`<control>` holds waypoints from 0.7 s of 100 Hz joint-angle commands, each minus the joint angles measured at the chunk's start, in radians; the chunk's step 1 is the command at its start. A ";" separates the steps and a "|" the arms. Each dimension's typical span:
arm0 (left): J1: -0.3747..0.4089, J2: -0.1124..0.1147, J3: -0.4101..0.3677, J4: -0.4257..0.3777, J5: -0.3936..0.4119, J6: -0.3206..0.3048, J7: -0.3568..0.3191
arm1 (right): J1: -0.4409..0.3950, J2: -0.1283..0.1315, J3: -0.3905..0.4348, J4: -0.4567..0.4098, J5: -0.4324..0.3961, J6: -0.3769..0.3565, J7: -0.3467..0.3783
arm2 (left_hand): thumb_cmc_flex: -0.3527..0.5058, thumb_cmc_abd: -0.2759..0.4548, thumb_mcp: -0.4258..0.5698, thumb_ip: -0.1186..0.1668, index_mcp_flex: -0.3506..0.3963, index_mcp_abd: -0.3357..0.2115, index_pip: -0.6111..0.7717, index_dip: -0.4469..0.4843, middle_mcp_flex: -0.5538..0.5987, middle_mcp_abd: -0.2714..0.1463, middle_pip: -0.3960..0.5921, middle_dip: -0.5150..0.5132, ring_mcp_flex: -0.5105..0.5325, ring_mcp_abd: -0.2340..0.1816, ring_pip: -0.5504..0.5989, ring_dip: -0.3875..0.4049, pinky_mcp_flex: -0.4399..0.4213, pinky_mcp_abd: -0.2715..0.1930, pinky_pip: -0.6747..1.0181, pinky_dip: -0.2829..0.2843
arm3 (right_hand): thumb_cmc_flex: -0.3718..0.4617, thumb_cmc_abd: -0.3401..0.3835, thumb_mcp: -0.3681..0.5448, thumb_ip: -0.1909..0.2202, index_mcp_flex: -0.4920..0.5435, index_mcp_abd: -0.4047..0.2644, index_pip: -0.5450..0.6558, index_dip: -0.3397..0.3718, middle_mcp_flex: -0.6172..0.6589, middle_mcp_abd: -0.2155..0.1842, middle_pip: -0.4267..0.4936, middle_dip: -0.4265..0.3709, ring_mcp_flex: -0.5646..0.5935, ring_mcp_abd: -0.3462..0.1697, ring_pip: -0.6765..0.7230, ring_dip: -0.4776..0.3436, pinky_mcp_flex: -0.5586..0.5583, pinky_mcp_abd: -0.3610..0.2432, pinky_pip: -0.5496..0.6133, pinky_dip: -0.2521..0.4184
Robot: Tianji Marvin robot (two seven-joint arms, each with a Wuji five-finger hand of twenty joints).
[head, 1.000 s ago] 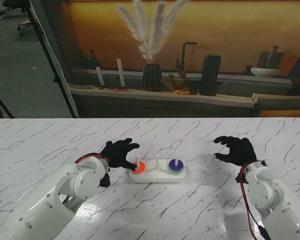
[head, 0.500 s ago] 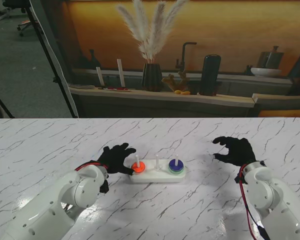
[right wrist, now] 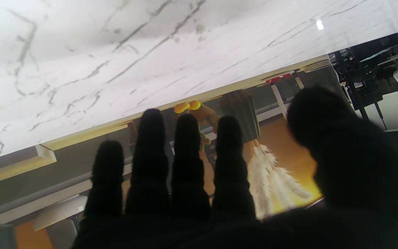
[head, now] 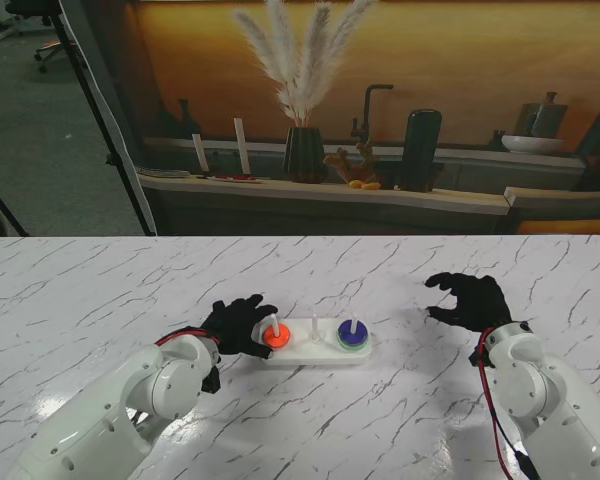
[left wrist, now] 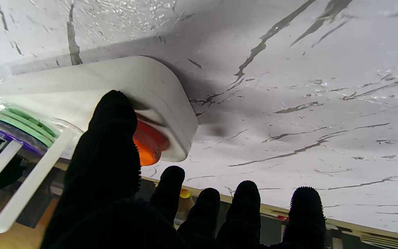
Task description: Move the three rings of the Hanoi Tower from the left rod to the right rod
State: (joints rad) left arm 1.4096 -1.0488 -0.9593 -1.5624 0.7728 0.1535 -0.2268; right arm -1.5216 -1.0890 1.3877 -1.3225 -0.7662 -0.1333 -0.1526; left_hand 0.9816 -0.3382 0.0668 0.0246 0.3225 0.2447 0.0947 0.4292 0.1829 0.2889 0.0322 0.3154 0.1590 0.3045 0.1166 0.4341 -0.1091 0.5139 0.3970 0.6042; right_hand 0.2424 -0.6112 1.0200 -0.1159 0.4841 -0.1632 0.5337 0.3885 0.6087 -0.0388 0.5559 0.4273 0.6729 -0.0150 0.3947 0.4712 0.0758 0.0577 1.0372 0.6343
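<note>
— Two rings already sit on the right rod (head: 353,322), so how much is left?
— One, by my reading. Start with the marble-patterned table (head: 100,290), glossy white with grey veins. On it lies the white base (head: 315,350), smooth plastic with rounded corners, carrying three thin white rods. The right rod holds a green ring (left wrist: 26,122) with a purple ring (head: 352,335) on top; both are flat discs.
— And the last one?
— The orange ring (head: 275,335) is on the left rod (head: 275,322), resting on the base.
— Is it gripped?
— The left hand (head: 235,325), in a black knitted glove, has its thumb (left wrist: 111,138) against the ring's edge while the other fingers stay spread beside the base; I judge it not yet clasped.
— The other hand?
— The right hand (head: 470,298) hovers well apart, fingers loosely curled, holding nothing.
</note>
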 commanded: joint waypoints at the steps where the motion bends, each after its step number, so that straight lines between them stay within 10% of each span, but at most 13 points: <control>1: 0.005 -0.003 0.011 0.004 -0.001 -0.022 -0.002 | -0.006 -0.007 -0.004 -0.005 0.001 -0.001 0.001 | -0.021 -0.057 0.002 0.014 -0.026 0.000 -0.013 -0.003 -0.033 0.001 -0.009 -0.003 -0.032 0.001 -0.018 -0.007 -0.016 0.013 0.017 -0.004 | 0.009 0.014 0.011 0.044 0.000 -0.013 0.009 0.010 0.000 -0.004 0.008 -0.002 -0.019 -0.001 0.020 -0.007 -0.007 0.307 0.021 -0.009; 70: 0.009 -0.001 0.006 -0.020 -0.014 -0.039 -0.017 | -0.006 -0.006 -0.009 -0.006 0.002 0.002 0.004 | -0.037 -0.052 0.024 0.002 -0.021 0.001 -0.011 -0.002 -0.033 0.001 -0.009 -0.005 -0.030 0.005 -0.016 -0.008 -0.015 0.012 0.011 -0.002 | 0.012 0.018 0.010 0.044 0.008 -0.010 0.013 0.010 -0.001 -0.004 0.009 -0.003 -0.019 -0.001 0.021 -0.007 -0.007 0.306 0.022 -0.010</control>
State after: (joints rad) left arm 1.4133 -1.0480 -0.9557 -1.5772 0.7731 0.1341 -0.2236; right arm -1.5219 -1.0890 1.3846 -1.3254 -0.7660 -0.1323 -0.1488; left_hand 0.9455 -0.3636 0.0760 0.0247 0.3225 0.2447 0.0946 0.4292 0.1828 0.2889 0.0321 0.3154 0.1590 0.3045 0.1164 0.4341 -0.1091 0.5139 0.3971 0.6042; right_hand 0.2426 -0.6110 1.0200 -0.1159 0.4891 -0.1632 0.5372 0.3885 0.6088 -0.0388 0.5559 0.4273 0.6729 -0.0150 0.4047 0.4712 0.0758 0.0577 1.0392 0.6343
